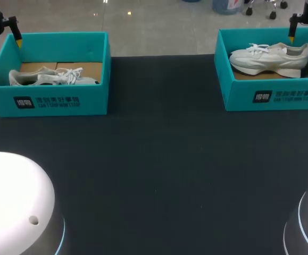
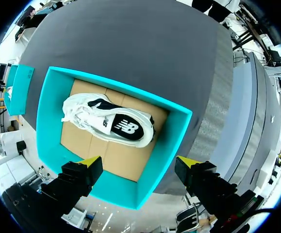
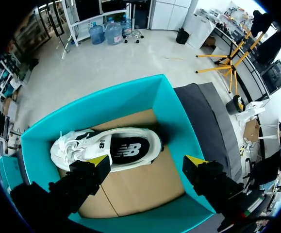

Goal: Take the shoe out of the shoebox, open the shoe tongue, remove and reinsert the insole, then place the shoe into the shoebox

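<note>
Head view: left shoebox [image 1: 47,101] holds left shoe [image 1: 47,77]; right shoebox [image 1: 271,98] holds right shoe [image 1: 271,57]. Lift-out not begun.

Left wrist view: left gripper [image 2: 139,161] hangs above the box, fingers wide apart, shoe ahead of them. Advice: descend clear of the walls and pinch the collar.

Right wrist view: right gripper [image 3: 146,159] likewise spread, shoe just ahead.

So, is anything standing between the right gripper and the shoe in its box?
Nothing visible does. The right gripper hangs open above the right shoebox, which has no lid, and the shoe lies uncovered inside; only the box walls stand around it.
</note>
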`<state>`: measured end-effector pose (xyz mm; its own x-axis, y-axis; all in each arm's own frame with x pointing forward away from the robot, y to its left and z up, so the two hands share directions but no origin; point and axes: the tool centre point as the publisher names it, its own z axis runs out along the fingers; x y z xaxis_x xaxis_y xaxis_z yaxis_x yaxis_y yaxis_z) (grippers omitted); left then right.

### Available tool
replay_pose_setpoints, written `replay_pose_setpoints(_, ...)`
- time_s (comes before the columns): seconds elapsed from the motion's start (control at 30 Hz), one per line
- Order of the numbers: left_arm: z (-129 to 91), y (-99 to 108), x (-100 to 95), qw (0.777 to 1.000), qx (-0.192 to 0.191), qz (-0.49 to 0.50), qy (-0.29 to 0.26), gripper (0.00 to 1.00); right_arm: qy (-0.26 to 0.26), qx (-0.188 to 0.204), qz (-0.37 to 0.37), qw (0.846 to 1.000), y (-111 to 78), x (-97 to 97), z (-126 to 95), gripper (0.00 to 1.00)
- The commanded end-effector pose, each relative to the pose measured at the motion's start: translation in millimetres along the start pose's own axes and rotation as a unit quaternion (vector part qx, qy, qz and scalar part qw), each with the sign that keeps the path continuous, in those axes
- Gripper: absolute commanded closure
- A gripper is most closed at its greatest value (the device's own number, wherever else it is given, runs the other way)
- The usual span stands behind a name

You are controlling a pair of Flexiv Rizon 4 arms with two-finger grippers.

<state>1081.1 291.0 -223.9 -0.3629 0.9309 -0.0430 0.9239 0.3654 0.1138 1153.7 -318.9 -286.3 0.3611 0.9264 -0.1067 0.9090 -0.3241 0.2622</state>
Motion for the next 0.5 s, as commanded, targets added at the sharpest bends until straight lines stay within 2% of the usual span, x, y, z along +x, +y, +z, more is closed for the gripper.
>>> replay_pose_setpoints(0.03, 0, 0, 0.3, 1.0, 0.0, 0.001, 0.001, 0.0, -0.002, 0.052, -0.004, 0.999, 7.5, -0.7, 11, 0.0)
replay_pose_setpoints(0.27, 0, 0, 0.3, 1.0, 0.0, 0.001, 0.001, 0.0, -0.005, 0.068, -0.008, 0.998, 5.7, -2.1, 18, 0.0)
replay_pose_setpoints(0.5, 0, 0, 0.3, 1.0, 0.0, 0.001, 0.001, 0.0, -0.006, 0.082, -0.003, 0.997, 8.6, -2.2, 36, 0.0)
